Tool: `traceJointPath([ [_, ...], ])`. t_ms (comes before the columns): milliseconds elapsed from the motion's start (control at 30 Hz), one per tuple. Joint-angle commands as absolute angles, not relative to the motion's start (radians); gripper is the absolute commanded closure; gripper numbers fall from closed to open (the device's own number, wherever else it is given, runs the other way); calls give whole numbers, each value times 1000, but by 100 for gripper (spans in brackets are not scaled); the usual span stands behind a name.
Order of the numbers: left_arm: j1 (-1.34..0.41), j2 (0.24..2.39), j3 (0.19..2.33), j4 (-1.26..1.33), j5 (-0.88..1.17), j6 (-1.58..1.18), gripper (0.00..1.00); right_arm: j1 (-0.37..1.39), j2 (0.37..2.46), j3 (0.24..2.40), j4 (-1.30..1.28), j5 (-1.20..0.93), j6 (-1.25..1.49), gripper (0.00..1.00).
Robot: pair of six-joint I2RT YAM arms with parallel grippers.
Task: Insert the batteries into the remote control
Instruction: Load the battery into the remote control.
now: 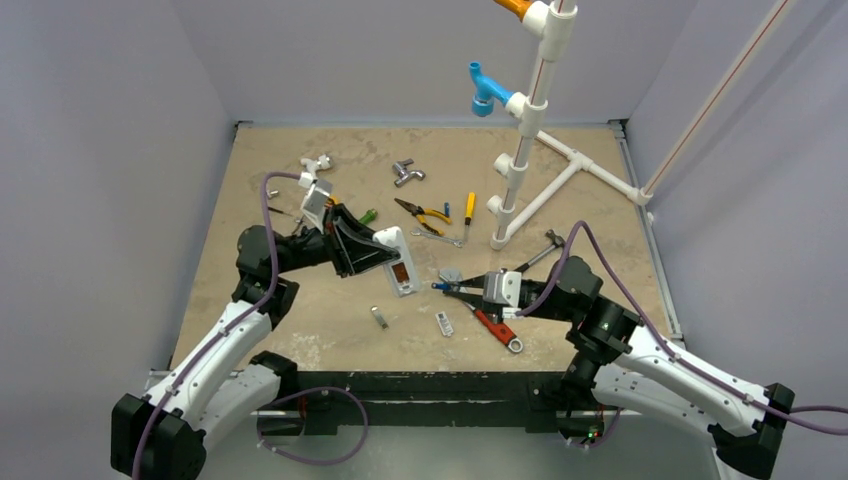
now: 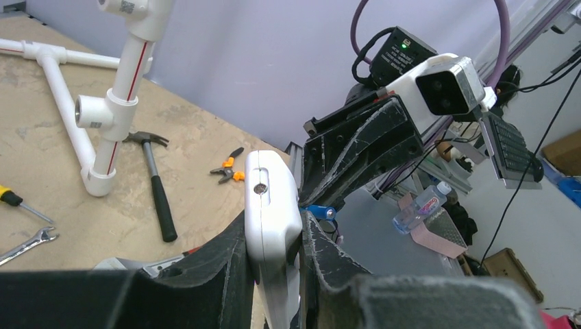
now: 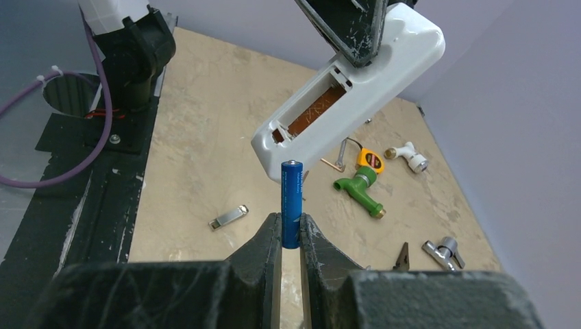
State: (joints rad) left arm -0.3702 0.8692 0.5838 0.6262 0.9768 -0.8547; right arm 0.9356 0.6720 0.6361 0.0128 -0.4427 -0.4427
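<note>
My left gripper (image 1: 375,245) is shut on the white remote control (image 1: 398,262) and holds it above the table, its open battery recess (image 3: 312,110) facing the right arm. In the left wrist view the remote (image 2: 273,205) sits edge-on between my fingers. My right gripper (image 1: 462,291) is shut on a blue battery (image 3: 291,202), which lies level between the fingertips (image 3: 271,236), pointing toward the remote. The battery's tip is just to the right of the remote's lower end, with a small gap. The battery also shows in the left wrist view (image 2: 320,212).
A silvery metal piece (image 1: 379,317), a small white flat piece (image 1: 444,323) and a red-handled wrench (image 1: 497,328) lie on the table below the grippers. Pliers (image 1: 424,213), a yellow screwdriver (image 1: 468,208), a hammer (image 1: 540,250) and a white pipe stand (image 1: 520,150) are farther back.
</note>
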Motion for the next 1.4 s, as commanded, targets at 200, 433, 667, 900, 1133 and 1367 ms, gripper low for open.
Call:
traceJointPath([
  [200, -377, 805, 589, 641, 975, -795, 100, 934, 672, 636, 73, -428, -444, 100],
  [433, -377, 809, 605, 389, 765, -757, 100, 934, 737, 655, 200, -74, -133, 100],
  [667, -377, 919, 598, 370, 595, -939, 100, 935, 901, 739, 216, 93, 212, 100],
  [900, -376, 1011, 580, 372, 516, -1089, 100, 936, 1061, 885, 87, 123, 444, 100],
  [1133, -377, 1014, 602, 274, 472, -1094, 100, 944, 1166, 949, 43, 71, 482, 100],
  [1367, -377, 1009, 602, 278, 479, -1104, 100, 954, 1227, 965, 44, 53, 470, 100],
])
